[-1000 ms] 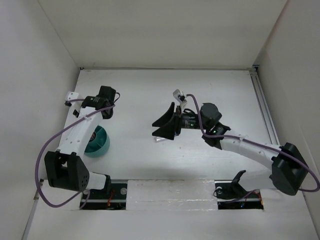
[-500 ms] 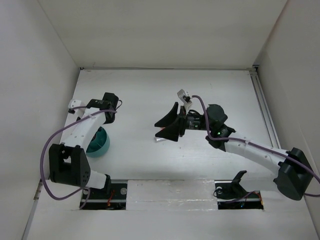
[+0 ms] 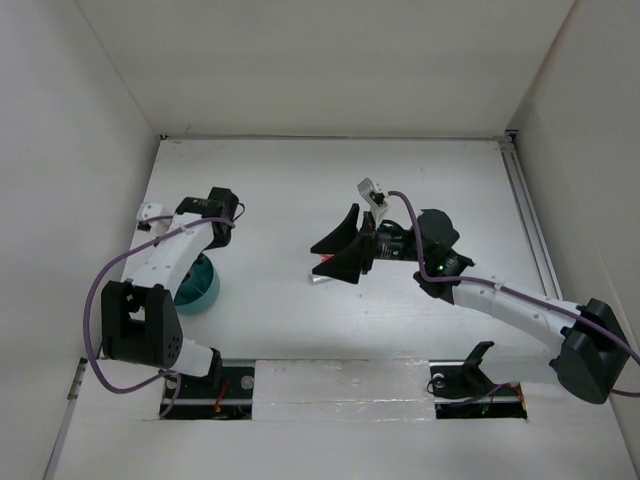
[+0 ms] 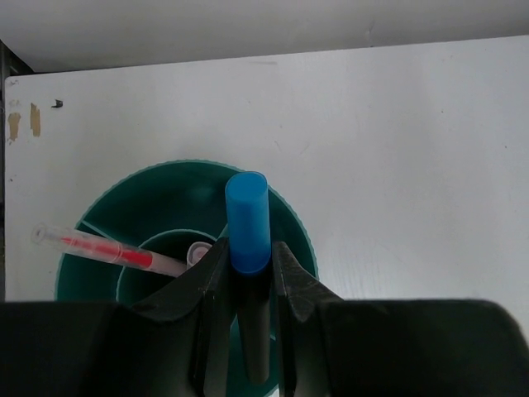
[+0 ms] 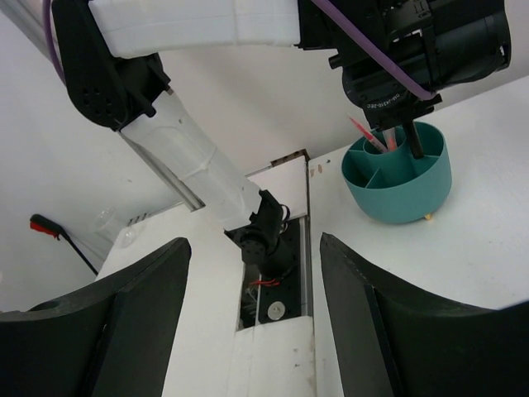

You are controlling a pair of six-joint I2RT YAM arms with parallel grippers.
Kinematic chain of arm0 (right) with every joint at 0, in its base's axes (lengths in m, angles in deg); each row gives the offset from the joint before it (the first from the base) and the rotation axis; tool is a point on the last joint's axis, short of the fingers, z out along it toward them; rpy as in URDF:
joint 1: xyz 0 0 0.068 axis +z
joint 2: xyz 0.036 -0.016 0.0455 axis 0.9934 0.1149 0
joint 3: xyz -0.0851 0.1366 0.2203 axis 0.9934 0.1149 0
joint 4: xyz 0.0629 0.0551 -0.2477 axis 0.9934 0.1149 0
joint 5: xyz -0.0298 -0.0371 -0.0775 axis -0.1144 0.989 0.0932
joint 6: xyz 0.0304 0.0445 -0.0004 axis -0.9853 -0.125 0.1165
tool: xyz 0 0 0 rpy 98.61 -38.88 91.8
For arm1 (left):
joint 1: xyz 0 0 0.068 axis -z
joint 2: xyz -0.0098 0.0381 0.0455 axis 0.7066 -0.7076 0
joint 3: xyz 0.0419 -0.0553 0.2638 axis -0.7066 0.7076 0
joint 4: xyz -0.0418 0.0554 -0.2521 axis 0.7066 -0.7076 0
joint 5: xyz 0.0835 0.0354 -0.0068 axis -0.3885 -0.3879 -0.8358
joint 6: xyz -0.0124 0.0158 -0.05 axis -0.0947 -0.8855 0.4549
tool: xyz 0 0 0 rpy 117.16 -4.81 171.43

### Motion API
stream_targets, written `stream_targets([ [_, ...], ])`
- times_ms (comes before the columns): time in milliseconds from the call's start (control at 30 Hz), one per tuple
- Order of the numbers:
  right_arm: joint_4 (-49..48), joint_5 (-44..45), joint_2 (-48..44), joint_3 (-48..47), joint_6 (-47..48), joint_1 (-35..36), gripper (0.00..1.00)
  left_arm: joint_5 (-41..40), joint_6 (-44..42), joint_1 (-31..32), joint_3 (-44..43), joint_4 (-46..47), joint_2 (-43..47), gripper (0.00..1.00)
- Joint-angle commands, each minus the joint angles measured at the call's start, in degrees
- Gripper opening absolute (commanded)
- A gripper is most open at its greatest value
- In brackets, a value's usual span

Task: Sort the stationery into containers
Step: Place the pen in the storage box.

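Observation:
The teal cup (image 4: 293, 227) lies right under my left gripper (image 4: 248, 252), which is shut on a blue-capped pen (image 4: 248, 219) pointing down into the cup. A clear pen with red ink (image 4: 107, 251) leans inside one of its compartments. In the top view the cup (image 3: 203, 290) is half hidden under the left arm. In the right wrist view the cup (image 5: 401, 182) stands at the far right, the left gripper (image 5: 405, 136) over it. My right gripper (image 3: 337, 255) hangs open and empty at mid-table, above a thin red and clear pen (image 3: 319, 275) lying on the table.
White walls close the table in at the back and both sides. The arm bases (image 3: 215, 385) sit in slots at the near edge. A metal rail (image 3: 530, 220) runs along the right side.
The left arm's elbow has swung in toward its base while its wrist stays over the cup. The right gripper has drifted slightly to the right. Both grippers keep the same opening.

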Motion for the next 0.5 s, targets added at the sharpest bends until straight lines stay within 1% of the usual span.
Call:
stream_targets([
  [0,-2.2,-1.0,-0.6,0.2,1.1,0.5,0.70,-8.1,9.8,-0.1,-2.0,-2.1,3.6,0.00],
  [67,-2.2,-1.0,-0.6,0.2,1.1,0.5,0.70,-8.6,9.2,-0.1,-2.0,-2.1,4.9,0.00],
  [167,-2.2,-1.0,0.0,0.2,1.1,0.5,0.70,-8.6,7.4,-0.1,-4.3,-2.1,5.5,0.00],
  [267,-2.2,-1.0,0.0,0.2,1.1,0.5,0.70,-10.4,6.2,-0.1,-6.6,-2.1,5.5,0.00],
  [467,-2.2,-1.5,0.0,0.2,1.1,0.5,0.70,-11.1,6.7,-0.8,-8.3,-3.3,1.3,0.00],
])
